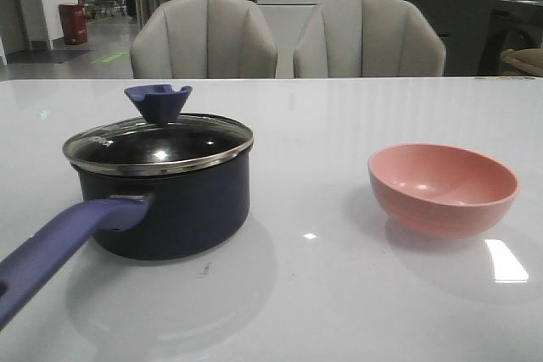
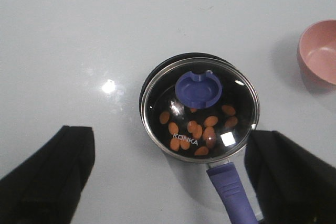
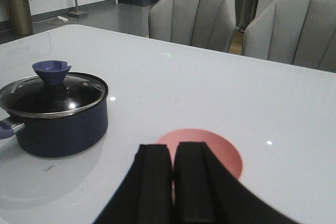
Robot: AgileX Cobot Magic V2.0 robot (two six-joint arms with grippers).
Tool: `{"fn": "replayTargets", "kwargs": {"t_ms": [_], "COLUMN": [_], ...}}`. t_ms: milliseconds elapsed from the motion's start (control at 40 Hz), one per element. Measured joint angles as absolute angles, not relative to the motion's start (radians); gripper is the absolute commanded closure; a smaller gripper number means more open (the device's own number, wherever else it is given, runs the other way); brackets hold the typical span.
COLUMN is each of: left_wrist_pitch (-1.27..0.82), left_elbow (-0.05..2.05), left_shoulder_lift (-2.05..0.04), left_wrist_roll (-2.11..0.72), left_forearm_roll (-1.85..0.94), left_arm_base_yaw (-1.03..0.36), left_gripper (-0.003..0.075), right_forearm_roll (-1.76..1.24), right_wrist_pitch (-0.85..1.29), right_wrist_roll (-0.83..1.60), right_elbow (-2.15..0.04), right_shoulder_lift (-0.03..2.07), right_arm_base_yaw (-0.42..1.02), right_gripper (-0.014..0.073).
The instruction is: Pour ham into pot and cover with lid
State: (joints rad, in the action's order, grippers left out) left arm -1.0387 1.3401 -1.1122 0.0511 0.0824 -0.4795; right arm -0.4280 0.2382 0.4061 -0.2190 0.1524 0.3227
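Sitting toward the left edge of the glossy white surface [image 1: 339,294], the round navy pot [image 1: 174,209] wore its steel-rimmed glass lid [image 1: 159,143] squarely on top, the flared blue knob [image 1: 158,101] upright and the long matte lavender handle [image 1: 59,247] reaching toward the near edge. Through the glass, small orange-pink ham [image 2: 197,128] chunks lay on the black pot floor, while the smooth pink bowl [image 1: 443,188] stood well apart toward the right edge. The left gripper [image 2: 168,177] hung above the pot with its black jaws spread wide, and the right gripper [image 3: 173,182] had its jaws pressed together, holding nothing.
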Motion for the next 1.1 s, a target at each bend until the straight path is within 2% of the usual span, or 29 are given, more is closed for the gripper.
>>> {"fn": "replayTargets", "kwargs": {"t_ms": [375, 625, 700, 725, 800, 874, 899, 949, 1099], "left_wrist_pitch": [-0.704, -0.572, -0.568, -0.565, -0.553, -0.531, -0.525, -0.510, -0.481], "left_elbow": [0.787, 0.525, 0.471, 0.458, 0.420, 0.410, 0.409, 0.409, 0.409], "left_shoulder_lift": [-0.572, -0.277, -0.225, -0.210, -0.186, -0.177, -0.177, -0.175, -0.174], "left_wrist_roll": [0.051, 0.051, 0.051, 0.051, 0.051, 0.051, 0.051, 0.051, 0.051], "left_forearm_roll": [0.100, 0.107, 0.112, 0.115, 0.116, 0.118, 0.118, 0.118, 0.115], "left_arm_base_yaw": [-0.480, -0.480, -0.480, -0.480, -0.480, -0.480, -0.480, -0.480, -0.480], "left_gripper": [0.0117, 0.0127, 0.0186, 0.0227, 0.0389, 0.0597, 0.0628, 0.0584, 0.0588], "right_forearm_roll": [-0.428, -0.428, -0.428, -0.428, -0.428, -0.428, -0.428, -0.428, -0.428], "right_wrist_pitch": [0.238, 0.238, 0.238, 0.238, 0.238, 0.238, 0.238, 0.238, 0.238], "right_wrist_roll": [0.406, 0.406, 0.406, 0.406, 0.406, 0.406, 0.406, 0.406, 0.406], "right_elbow": [-0.219, -0.219, -0.219, -0.219, -0.219, -0.219, -0.219, -0.219, -0.219], "right_shoulder_lift": [0.152, 0.152, 0.152, 0.152, 0.152, 0.152, 0.152, 0.152, 0.152], "right_arm_base_yaw": [0.323, 0.323, 0.323, 0.323, 0.323, 0.323, 0.323, 0.323, 0.323], "right_gripper": [0.0412, 0.0412, 0.0412, 0.0412, 0.0412, 0.0412, 0.0412, 0.0412, 0.0412]}}
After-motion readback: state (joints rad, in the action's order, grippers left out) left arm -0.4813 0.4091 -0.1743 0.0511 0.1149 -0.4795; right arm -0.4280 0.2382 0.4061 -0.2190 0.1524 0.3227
